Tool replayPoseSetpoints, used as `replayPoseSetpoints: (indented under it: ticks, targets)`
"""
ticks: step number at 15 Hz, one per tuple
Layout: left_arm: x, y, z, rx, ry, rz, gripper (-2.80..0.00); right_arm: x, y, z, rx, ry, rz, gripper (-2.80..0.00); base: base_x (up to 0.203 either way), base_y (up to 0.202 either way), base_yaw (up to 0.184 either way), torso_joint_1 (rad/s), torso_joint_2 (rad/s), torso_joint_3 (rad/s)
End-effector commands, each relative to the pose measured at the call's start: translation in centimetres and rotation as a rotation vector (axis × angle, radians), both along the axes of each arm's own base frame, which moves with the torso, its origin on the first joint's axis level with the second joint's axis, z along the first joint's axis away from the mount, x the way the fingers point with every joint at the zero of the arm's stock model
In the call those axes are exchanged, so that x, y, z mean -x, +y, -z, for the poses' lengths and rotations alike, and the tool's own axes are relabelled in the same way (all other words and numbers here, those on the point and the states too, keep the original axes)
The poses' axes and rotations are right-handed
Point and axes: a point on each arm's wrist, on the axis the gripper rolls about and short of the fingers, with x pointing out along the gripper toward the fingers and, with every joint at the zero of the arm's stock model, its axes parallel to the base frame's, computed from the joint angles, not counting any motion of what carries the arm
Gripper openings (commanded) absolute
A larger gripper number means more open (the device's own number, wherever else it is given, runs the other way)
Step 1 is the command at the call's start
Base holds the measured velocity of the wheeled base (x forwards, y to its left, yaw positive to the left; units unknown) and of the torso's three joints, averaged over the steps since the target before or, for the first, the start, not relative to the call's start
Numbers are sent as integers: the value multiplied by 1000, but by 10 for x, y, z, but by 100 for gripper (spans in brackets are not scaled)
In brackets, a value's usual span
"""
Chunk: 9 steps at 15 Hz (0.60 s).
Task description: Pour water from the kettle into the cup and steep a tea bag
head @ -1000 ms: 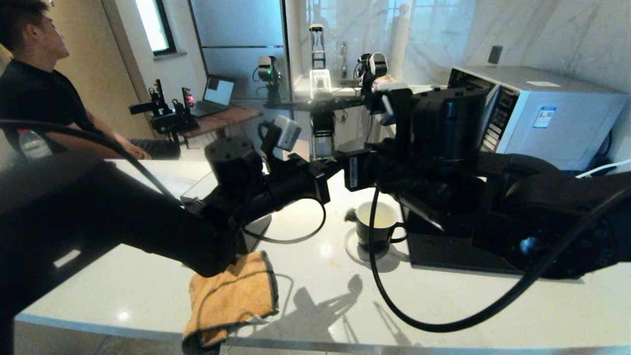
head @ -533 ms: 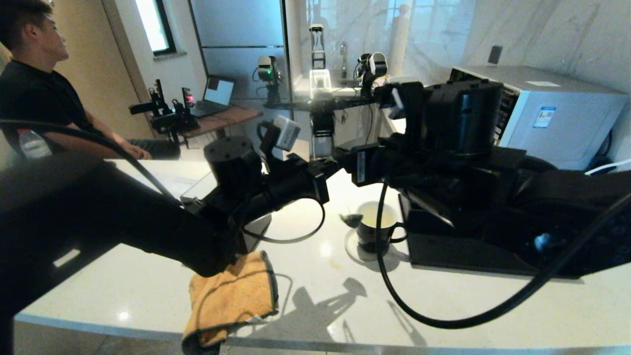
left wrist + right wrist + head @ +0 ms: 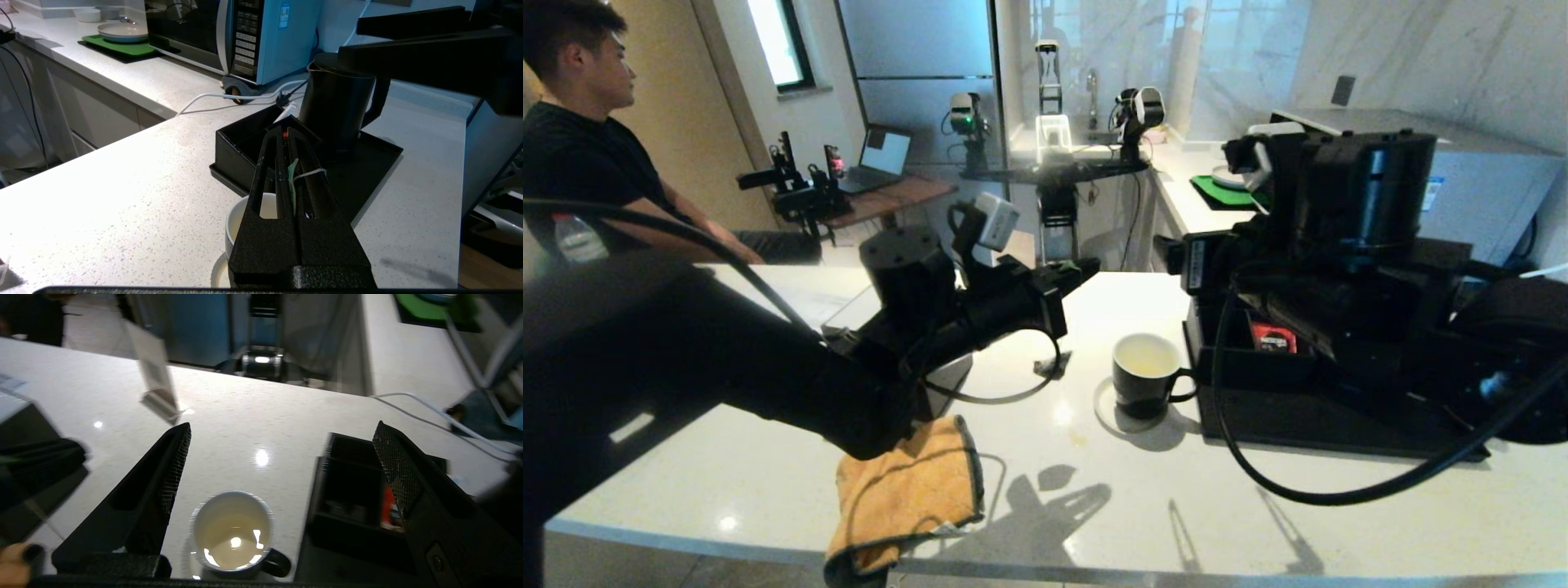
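Currently listed: tea bag (image 3: 1045, 365), small, limp, featherweight; we judge its string the place to grip. It hangs left of the cup (image 3: 1147, 376) at frame centre; half a second ago it hung by the rim. Left gripper (image 3: 292, 163) pinches string and tag; right gripper (image 3: 282, 465), since withdrawn rightward, gapes wide.

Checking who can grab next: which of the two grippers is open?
The right gripper: its fingers stand wide apart, near the cup. The left gripper is shut, pinching a white string.
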Motion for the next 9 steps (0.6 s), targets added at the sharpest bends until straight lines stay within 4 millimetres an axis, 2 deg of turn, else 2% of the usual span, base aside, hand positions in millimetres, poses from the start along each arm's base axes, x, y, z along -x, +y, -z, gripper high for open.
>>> replayPoseSetpoints:
  ticks: [1,6,7,9]
  targets:
    - [0,0,-1,4,-5,4,-280,1,-22,-4,-3,-9,82,0,0,0,0,0,0,0]
    - [1,0,-1,4,-5,4,-280,9,-52,-4,-21,-45,155,0,0,0,0,0,0,0]
    - [0,0,-1,3,-4,4,-280,12,-57,-2,-6,-50,163,-280,0,0,0,0,0,0]
    - [1,-1,-1,3,-3,5,-280,21,-64,-3,-14,-79,172,-280,0,0,0,0,0,0]
